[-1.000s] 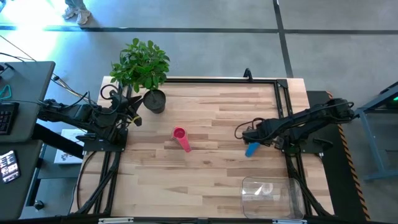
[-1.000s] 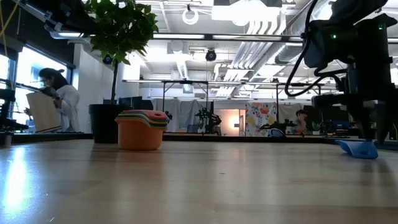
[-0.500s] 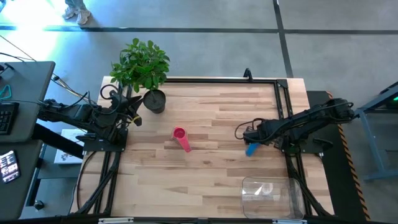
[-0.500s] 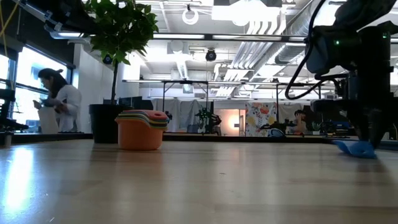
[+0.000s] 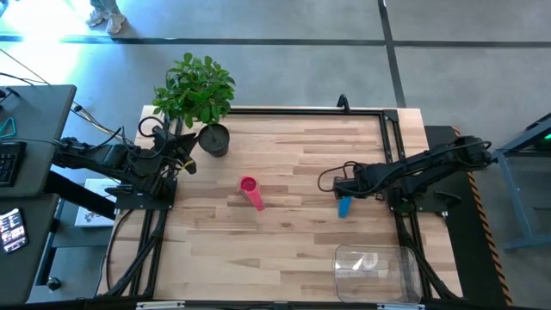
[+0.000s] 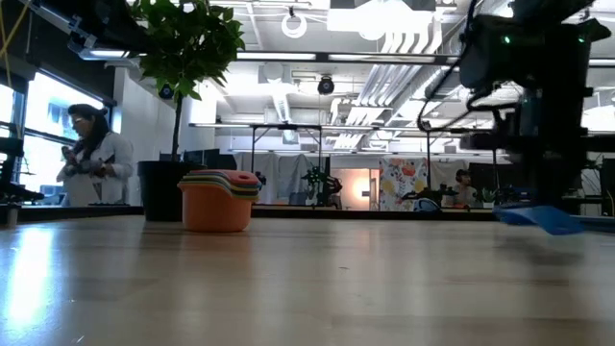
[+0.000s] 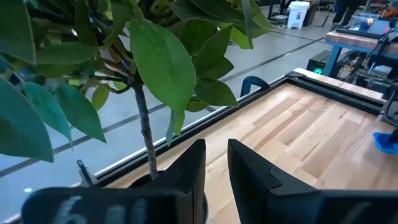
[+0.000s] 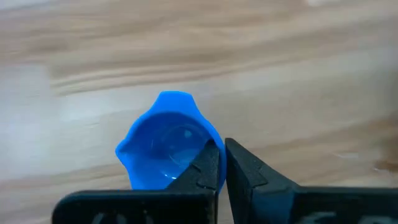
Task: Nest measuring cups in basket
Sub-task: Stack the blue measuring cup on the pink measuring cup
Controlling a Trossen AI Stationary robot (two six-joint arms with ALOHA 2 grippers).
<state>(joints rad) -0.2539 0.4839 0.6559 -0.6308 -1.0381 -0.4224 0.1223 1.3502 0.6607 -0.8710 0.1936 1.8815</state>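
While two dark arms share the wooden surface (image 5: 284, 250), only the right gripper (image 5: 343, 191) is at work: it is out over the right half of the surface, its two fingers (image 8: 211, 171) pinched together on the rim of one blue measuring cup (image 8: 165, 140), which the low view shows lifted just clear of the wood (image 6: 534, 217). From above, that blue cup (image 5: 344, 206) sits just beside the gripper, on the side toward the front edge. A second group of measuring cups, a nested stack (image 6: 219, 200), stands near the middle of the surface; from above it reads as one pink cup with its handle (image 5: 251, 191), while the low view shows an orange cup on the outside with several coloured rims layered above it, green and pink among them, though their exact number cannot be counted. One clear plastic basket (image 5: 411, 274) stands at the front right corner, well apart from both the blue cup and the stack. One potted plant (image 5: 196, 93) in a dark pot (image 5: 214, 140) stands at the far left corner. The left gripper (image 7: 214, 171) waits at the left edge just beside that pot, its fingers a narrow gap apart and holding nothing, with leaves close in front of it. One person (image 6: 89, 154) stands in the room beyond the surface in the low view. No brand, label or legible writing shows on the cups, the basket or the pot.
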